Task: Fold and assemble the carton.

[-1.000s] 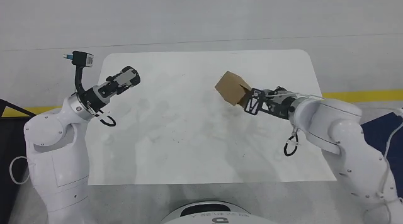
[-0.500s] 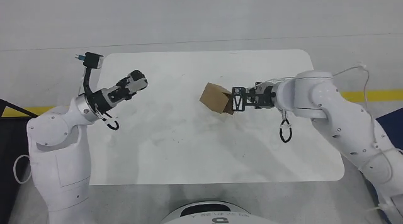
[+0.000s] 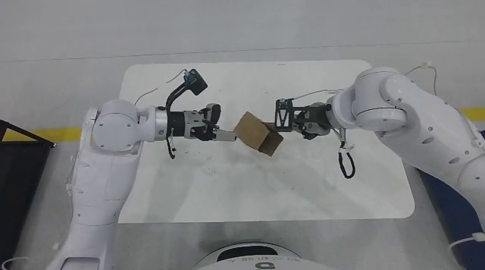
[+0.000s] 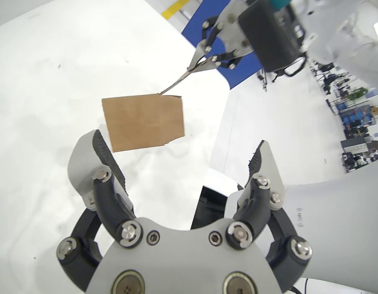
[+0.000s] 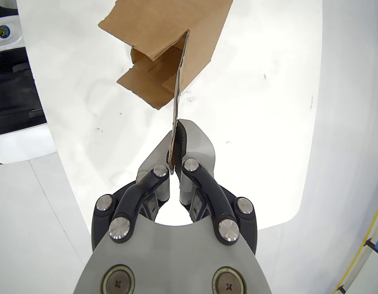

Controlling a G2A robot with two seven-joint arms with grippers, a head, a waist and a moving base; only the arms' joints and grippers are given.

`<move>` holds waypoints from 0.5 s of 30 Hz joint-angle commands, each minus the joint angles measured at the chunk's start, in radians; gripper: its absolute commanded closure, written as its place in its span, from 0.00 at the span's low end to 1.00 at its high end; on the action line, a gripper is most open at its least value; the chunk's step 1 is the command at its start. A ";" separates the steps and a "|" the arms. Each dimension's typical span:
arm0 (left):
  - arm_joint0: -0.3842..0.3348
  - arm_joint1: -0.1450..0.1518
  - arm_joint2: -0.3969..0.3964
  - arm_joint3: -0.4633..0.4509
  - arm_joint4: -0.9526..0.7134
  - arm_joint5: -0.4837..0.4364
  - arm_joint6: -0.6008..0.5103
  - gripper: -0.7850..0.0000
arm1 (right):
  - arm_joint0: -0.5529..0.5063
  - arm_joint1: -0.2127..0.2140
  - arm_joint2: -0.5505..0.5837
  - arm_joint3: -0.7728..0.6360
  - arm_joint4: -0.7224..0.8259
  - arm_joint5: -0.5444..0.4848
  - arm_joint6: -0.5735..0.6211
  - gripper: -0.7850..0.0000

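Observation:
A small brown cardboard carton hangs in the air above the middle of the white table. My right gripper is shut on one of its flaps, holding it from the right side. In the right wrist view the carton shows an open end with loose inner flaps. My left gripper stands open just left of the carton, its fingers apart. In the left wrist view the carton floats beyond my open left gripper, close to one fingertip, with the right gripper pinching its far corner.
The white table has rounded corners, and its right edge lies under the right arm. A yellow floor line runs past both sides. A blue object stands off the table behind the right gripper.
My right gripper carried the carton leftward to the table's middle. My left arm swung in from the far left and now has its open gripper right beside the carton.

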 commanded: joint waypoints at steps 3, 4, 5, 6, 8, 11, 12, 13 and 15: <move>-0.034 0.029 0.060 0.078 0.079 -0.031 0.032 0.00 | 0.008 0.016 -0.025 -0.001 0.022 -0.002 -0.002 1.00; -0.043 0.037 0.076 0.084 0.121 -0.040 0.041 0.00 | 0.011 0.021 -0.034 -0.004 0.026 -0.005 -0.005 1.00; -0.048 0.044 0.092 0.095 0.152 -0.050 0.050 0.00 | 0.015 0.025 -0.039 -0.005 0.029 -0.007 -0.007 1.00; -0.051 0.049 0.102 0.110 0.158 -0.059 0.059 0.00 | 0.018 0.029 -0.046 -0.005 0.031 -0.008 -0.008 1.00; -0.058 0.058 0.120 0.123 0.169 -0.076 0.077 0.00 | 0.022 0.034 -0.061 -0.004 0.039 -0.013 -0.013 1.00; -0.064 0.068 0.144 0.133 0.195 -0.095 0.096 0.00 | 0.031 0.039 -0.076 0.004 0.059 -0.030 -0.030 1.00; -0.067 0.071 0.153 0.135 0.216 -0.104 0.105 0.00 | 0.035 0.039 -0.082 0.007 0.065 -0.034 -0.035 1.00; -0.070 0.073 0.161 0.139 0.233 -0.117 0.118 0.00 | 0.040 0.039 -0.087 0.010 0.070 -0.038 -0.038 1.00; -0.079 0.078 0.184 0.127 0.313 -0.171 0.172 0.00 | 0.051 0.037 -0.100 0.015 0.076 -0.041 -0.041 1.00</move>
